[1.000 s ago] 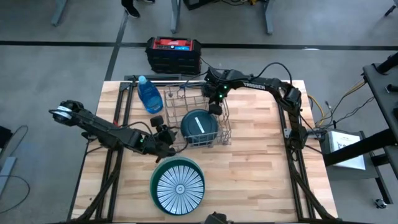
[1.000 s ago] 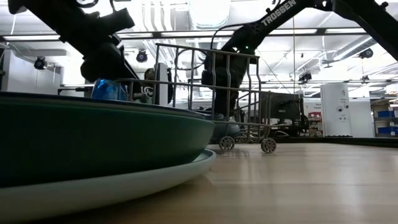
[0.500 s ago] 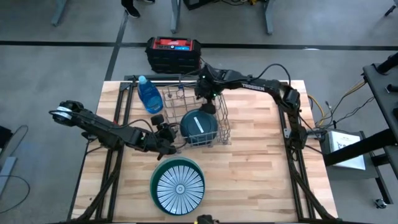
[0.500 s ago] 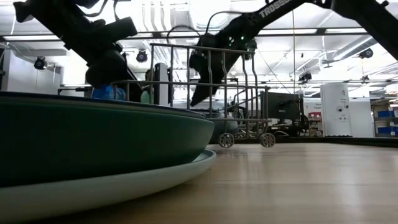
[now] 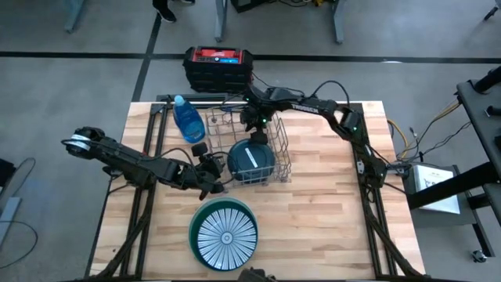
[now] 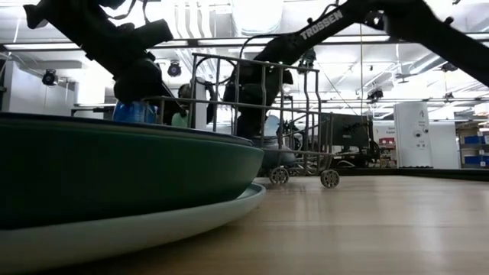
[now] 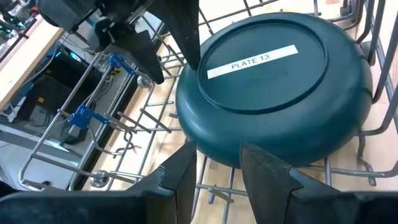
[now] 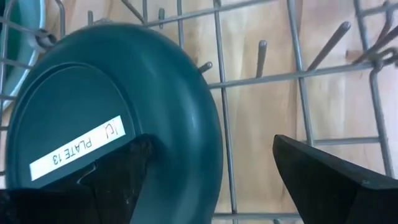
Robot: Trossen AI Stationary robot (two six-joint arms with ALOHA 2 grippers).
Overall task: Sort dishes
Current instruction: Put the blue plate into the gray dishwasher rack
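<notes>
A dark teal plate labelled "PLATE 13" leans inside the wire rack, its rim down among the wires. My left gripper is partly open at the rack's near left corner, level with the plate's lower rim. My right gripper is open above the plate's far rim, one finger over the labelled underside, one beyond the rim. A white plate with dark radial stripes lies in a larger green plate near the table's near edge. No red plate is in view.
A blue bottle stands left of the rack at the far edge. A red and black box sits on the floor beyond the table. Upright rack prongs stand around the teal plate. Bare wood lies right of the rack.
My right gripper has moved from the rack's far right side toward the table's left, tipped on the way, and come down over the teal plate's far rim. My left gripper has barely moved, staying by the rack's near left corner. The plates have stayed put.
</notes>
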